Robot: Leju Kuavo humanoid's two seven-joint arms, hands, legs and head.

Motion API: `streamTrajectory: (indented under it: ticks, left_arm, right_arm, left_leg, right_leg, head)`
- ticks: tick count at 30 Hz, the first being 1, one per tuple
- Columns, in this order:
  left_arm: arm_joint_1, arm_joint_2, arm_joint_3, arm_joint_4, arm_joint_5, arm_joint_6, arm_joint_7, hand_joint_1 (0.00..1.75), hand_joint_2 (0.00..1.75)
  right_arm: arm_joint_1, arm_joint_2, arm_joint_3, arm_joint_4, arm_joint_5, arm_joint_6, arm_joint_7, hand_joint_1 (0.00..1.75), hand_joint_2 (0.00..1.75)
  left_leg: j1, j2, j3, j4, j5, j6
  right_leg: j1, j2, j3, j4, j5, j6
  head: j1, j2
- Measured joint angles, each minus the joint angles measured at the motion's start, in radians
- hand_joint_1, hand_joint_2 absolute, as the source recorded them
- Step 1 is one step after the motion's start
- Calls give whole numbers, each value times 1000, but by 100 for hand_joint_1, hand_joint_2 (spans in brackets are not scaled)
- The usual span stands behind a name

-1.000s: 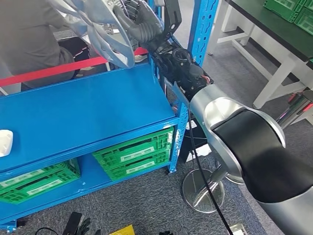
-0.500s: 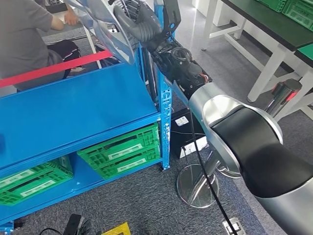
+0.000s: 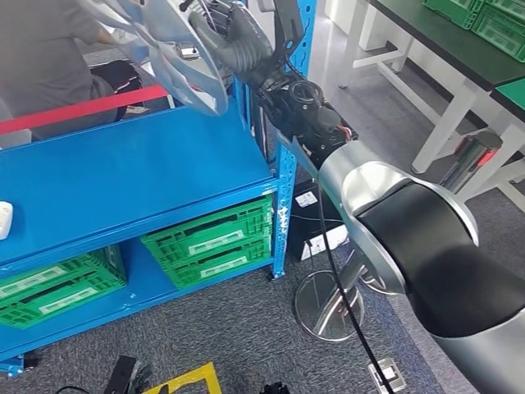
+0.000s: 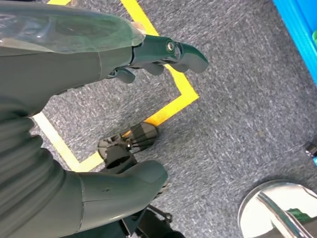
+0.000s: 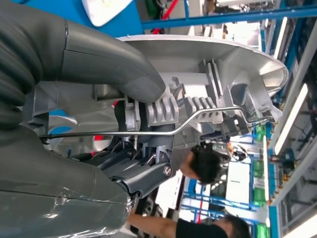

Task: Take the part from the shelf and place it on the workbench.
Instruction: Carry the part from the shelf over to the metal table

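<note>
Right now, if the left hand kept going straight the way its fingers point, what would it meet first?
Most likely the grey carpet: the left hand hangs open above it, with nothing between. Depth is hard to judge.

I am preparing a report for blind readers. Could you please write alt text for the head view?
The robot's right hand holds a silver-grey plastic part above the top of a blue metal shelf. Green crates sit on the lower shelf level, and a person in grey sits behind the shelf.
</note>
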Motion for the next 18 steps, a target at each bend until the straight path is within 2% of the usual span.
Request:
streamTrajectory:
  ticks: [1, 3, 4, 5, 7, 8, 9, 10, 11, 13, 14, 15, 16, 17, 18]
  left_arm:
    - [0, 0, 0, 0, 0, 0, 0, 0, 175]
    - [-1, 0, 0, 0, 0, 0, 0, 0, 175]
    - [-1, 0, 0, 0, 0, 0, 0, 0, 175]
    - [-2, 0, 0, 0, 0, 0, -1, 0, 175]
    - [-1, 0, 0, 0, 0, 0, -1, 0, 175]
    - [1, 1, 0, 0, 0, 0, -2, 0, 175]
    - [3, 1, 0, 0, 0, 0, -2, 0, 175]
    - [4, 2, 0, 0, 0, 0, -2, 0, 175]
    - [4, 2, 0, 0, 0, 0, -2, 0, 175]
    - [4, 1, 0, 0, 0, 0, -2, 0, 175]
    - [4, 1, 0, 0, 0, 0, -2, 0, 175]
    - [4, 1, 0, 0, 0, 0, -2, 0, 175]
    - [4, 1, 0, 0, 0, 0, -2, 0, 175]
    - [4, 2, 0, 0, 0, 0, -2, 0, 175]
    - [3, 2, 0, 0, 0, 0, -2, 0, 175]
  right_arm:
    - [0, 0, 0, 0, 0, 3, 0, 175, 175]
    - [0, 0, 0, 0, 0, 6, 0, 175, 175]
    - [-1, 1, 0, 0, 0, 7, 0, 175, 175]
    - [-1, 1, 0, 0, 0, 8, 0, 175, 175]
    - [0, 1, 1, 1, 1, 9, 0, 175, 175]
    - [1, 1, 1, 2, 1, 10, 0, 175, 175]
    - [1, 2, 1, 2, 1, 11, 0, 175, 175]
    - [1, 2, 1, 2, 2, 11, 0, 175, 175]
    - [0, 2, 1, 2, 2, 11, 0, 175, 175]
    - [1, 2, 1, 3, 2, 11, 0, 175, 175]
    - [1, 2, 1, 3, 2, 11, 0, 175, 175]
    - [1, 2, 1, 3, 2, 12, -1, 175, 175]
    - [1, 2, 1, 3, 2, 12, -1, 175, 175]
    - [1, 2, 1, 3, 2, 13, 0, 175, 175]
    - [1, 2, 2, 2, 2, 14, 0, 175, 175]
  left_leg:
    - [3, -2, -8, 4, 4, -4]
    - [7, -8, -24, 15, 10, -13]
    - [7, -13, -32, 20, 15, -19]
    - [7, -19, -39, 23, 21, -27]
    - [6, -30, -49, 20, 38, -42]
    - [7, -32, -54, 22, 38, -48]
    - [8, -30, -63, 35, 24, -54]
    - [9, -26, -78, 69, -6, -59]
    - [10, -20, -99, 127, -52, -63]
    - [11, -15, -145, 271, -134, -71]
    - [12, -14, -155, 320, -150, -72]
    - [12, -14, -149, 334, -144, -72]
    - [11, -11, -123, 310, -122, -69]
    - [9, -3, -79, 253, -96, -64]
    - [5, 16, -27, 180, -78, -57]
  right_leg:
    - [-4, 0, 35, -45, 25, 3]
    - [-9, 9, 123, -181, 66, 8]
    - [-9, 15, 151, -232, 75, 6]
    - [-8, 20, 163, -259, 76, 2]
    - [-4, 15, 155, -266, 82, -12]
    - [-5, 6, 150, -269, 88, -22]
    - [-6, -1, 144, -271, 96, -33]
    - [-8, -9, 137, -275, 105, -44]
    - [-8, -15, 128, -276, 113, -52]
    - [-4, -25, 107, -276, 128, -60]
    - [-3, -30, 97, -276, 135, -61]
    - [-1, -36, 88, -275, 142, -61]
    - [1, -42, 80, -275, 148, -61]
    - [2, -49, 73, -275, 153, -60]
    - [4, -55, 69, -275, 157, -58]
  head:
    - [1, 0]
    - [6, 0]
    - [8, 0]
    - [9, 0]
    - [6, 0]
    - [4, 0]
    - [2, 0]
    - [-4, 0]
    - [-9, 0]
    - [-18, 0]
    - [-19, 0]
    - [-20, 0]
    - [-20, 0]
    - [-20, 0]
    - [-20, 0]
